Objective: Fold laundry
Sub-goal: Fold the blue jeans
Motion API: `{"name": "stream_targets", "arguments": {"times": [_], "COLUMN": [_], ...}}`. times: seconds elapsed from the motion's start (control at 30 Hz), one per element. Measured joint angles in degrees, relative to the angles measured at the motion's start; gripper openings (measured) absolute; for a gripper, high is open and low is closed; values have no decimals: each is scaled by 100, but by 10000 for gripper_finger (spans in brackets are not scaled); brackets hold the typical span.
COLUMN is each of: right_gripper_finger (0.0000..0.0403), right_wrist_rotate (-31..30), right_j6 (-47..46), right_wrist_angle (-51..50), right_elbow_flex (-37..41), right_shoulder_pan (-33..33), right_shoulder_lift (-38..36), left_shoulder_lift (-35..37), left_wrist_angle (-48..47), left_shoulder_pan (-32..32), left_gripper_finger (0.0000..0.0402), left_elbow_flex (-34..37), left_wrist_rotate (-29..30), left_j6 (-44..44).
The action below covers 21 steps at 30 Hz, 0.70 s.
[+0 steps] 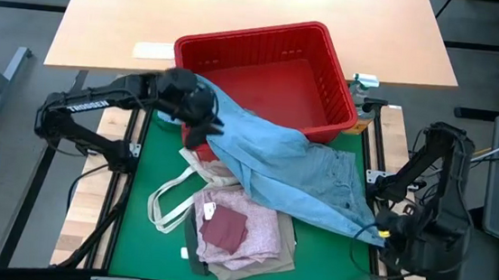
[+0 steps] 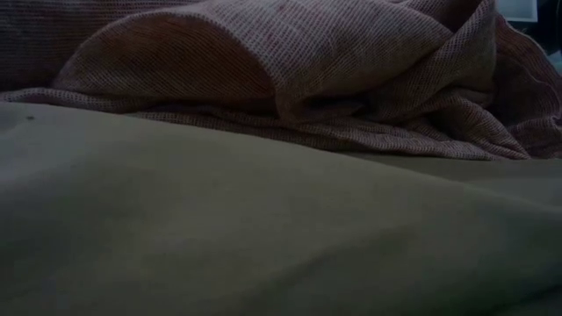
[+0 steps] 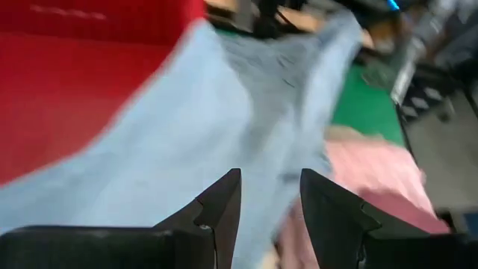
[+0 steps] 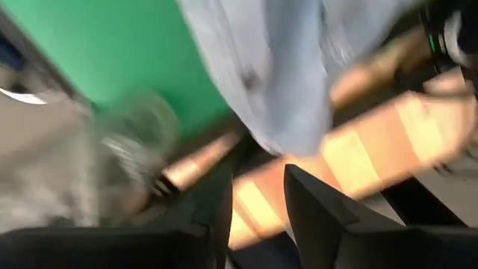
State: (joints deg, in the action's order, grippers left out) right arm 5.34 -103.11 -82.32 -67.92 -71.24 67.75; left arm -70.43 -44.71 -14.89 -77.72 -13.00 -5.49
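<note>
The folding is barely getting started, by my reading: the jeans (image 1: 296,176) are lying stretched and rumpled in a long diagonal, running from the left claw (image 1: 198,128) at the near corner of the red basket (image 1: 264,73) across the green mat (image 1: 137,230) to the right claw (image 1: 377,231) at the mat's edge. No crease is showing in them. Beside the left claw, toward the mat's middle, a pink top (image 1: 237,225) is sitting on beige trousers (image 1: 262,261), bunched rather than squared, with a white tote bag (image 1: 181,197) alongside, so nearly everything is waiting.

The left claw is standing partly apart with the denim draping right ahead of its fingertips (image 3: 224,202); whether it is pinching cloth I cannot tell. The right claw's fingers (image 4: 306,198) are parted, and the hem (image 4: 291,134) is hanging just past them, seemingly free.
</note>
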Motion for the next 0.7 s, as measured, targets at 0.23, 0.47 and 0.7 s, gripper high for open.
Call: {"name": "stream_targets", "arguments": {"times": [0.23, 0.47, 0.7], "right_gripper_finger": [122, 122, 122], "right_wrist_rotate": [-3362, -6168, -6324], "right_j6": [237, 1636, 2906], "right_wrist_angle": [-75, -24, 544], "right_elbow_flex": [-627, -642, -640], "right_shoulder_pan": [39, 800, 2450], "right_shoulder_lift": [-2, -4, 1], "left_shoulder_lift": [-146, -567, -1049], "left_wrist_angle": [-310, -141, 186], "left_shoulder_pan": [1168, 2030, 2356], "left_gripper_finger": [133, 133, 133], "left_elbow_flex": [5, 5, 5], "left_wrist_rotate": [635, 1406, 1777], "left_j6": [158, 470, 464]}}
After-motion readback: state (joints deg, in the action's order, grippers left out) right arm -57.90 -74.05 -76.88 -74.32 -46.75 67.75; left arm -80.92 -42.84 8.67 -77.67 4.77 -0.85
